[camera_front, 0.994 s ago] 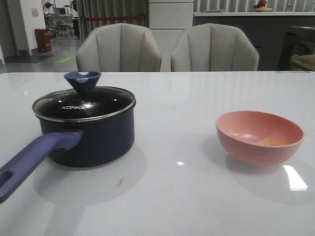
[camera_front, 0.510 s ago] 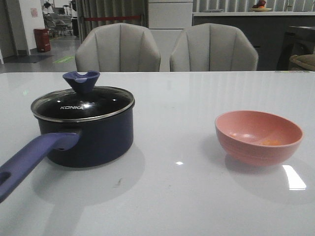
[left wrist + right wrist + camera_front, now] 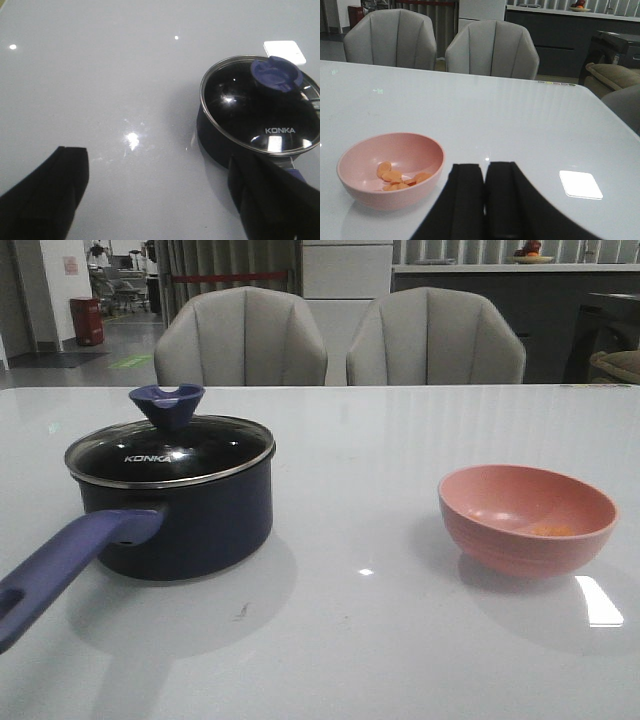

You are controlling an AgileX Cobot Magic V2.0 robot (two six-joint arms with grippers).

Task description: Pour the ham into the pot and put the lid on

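Note:
The dark navy pot [image 3: 185, 520] stands at the table's left, its long blue-purple handle [image 3: 60, 565] pointing to the front left. The glass lid [image 3: 170, 448] with "KONKA" lettering sits on it. The pot [image 3: 220, 145] and lid [image 3: 260, 102] also show in the left wrist view. The ham [image 3: 397, 178], small orange bits, lies in the pink bowl [image 3: 390, 170] at the right; ham [image 3: 552, 531] and bowl [image 3: 527, 520] also show in the front view. My left gripper [image 3: 157, 172] is open and empty above bare table beside the pot. My right gripper [image 3: 484, 172] is shut and empty, beside the bowl.
Two grey chairs [image 3: 240, 340] [image 3: 435, 338] stand behind the white table's far edge [image 3: 330, 390]. A dark counter [image 3: 510, 300] runs behind them. Neither arm shows in the front view.
None apart from a slight shake of the front view.

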